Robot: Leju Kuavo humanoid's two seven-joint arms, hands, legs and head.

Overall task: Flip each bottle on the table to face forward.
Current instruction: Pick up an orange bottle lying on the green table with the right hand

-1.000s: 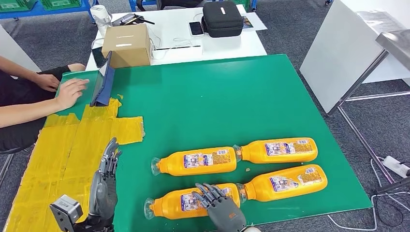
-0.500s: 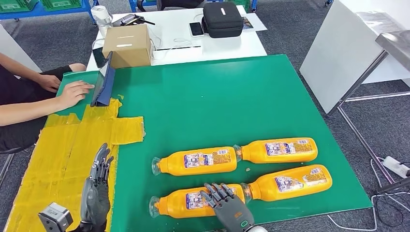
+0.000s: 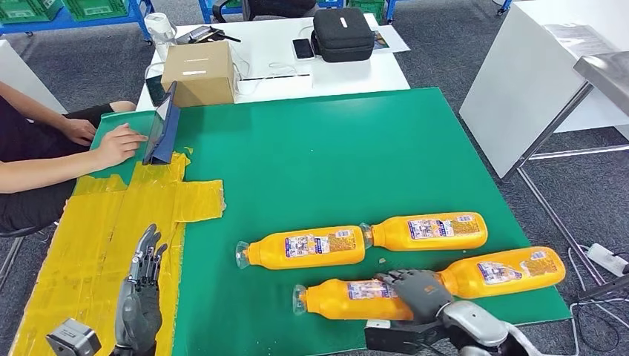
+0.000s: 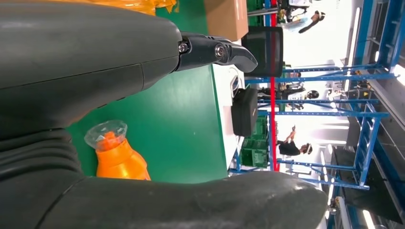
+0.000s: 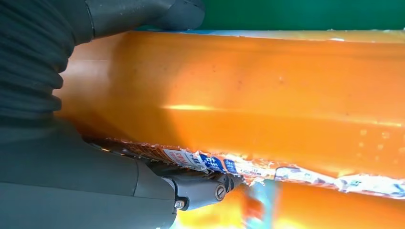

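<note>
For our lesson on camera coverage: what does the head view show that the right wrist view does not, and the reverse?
Head view alone: all four orange plastic bottles, the left robot hand over yellow tape.
Right wrist view alone: the label's torn edge up close.
Both: the green table mat, the right robot hand gripping the near-left orange bottle.
</note>
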